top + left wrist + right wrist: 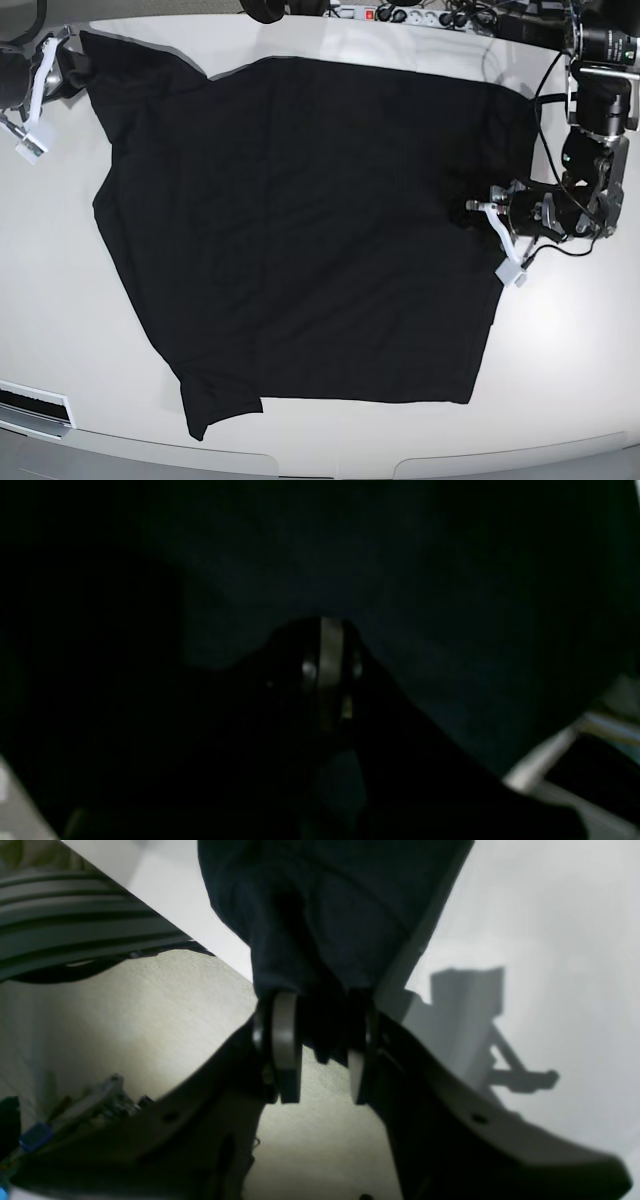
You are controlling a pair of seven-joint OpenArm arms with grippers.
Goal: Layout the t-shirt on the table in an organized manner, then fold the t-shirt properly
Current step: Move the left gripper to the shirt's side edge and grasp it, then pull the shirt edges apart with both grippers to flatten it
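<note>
While spread flat on the table (60, 300), black t-shirt (300, 230), left fingers (327, 645) closed, right fingers (286, 1040) part open above its corner.

We count one black t-shirt (300, 230) on one white table (50, 300), nothing else laid out on it. Two grippers show up, the left gripper (478, 207) and the right gripper (72, 60), plus one power strip (400, 13) at the back edge.

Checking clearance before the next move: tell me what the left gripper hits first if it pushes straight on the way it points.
The left gripper points into the t-shirt at its edge; black fabric fills its wrist view, so it would likely meet the shirt at once.
</note>
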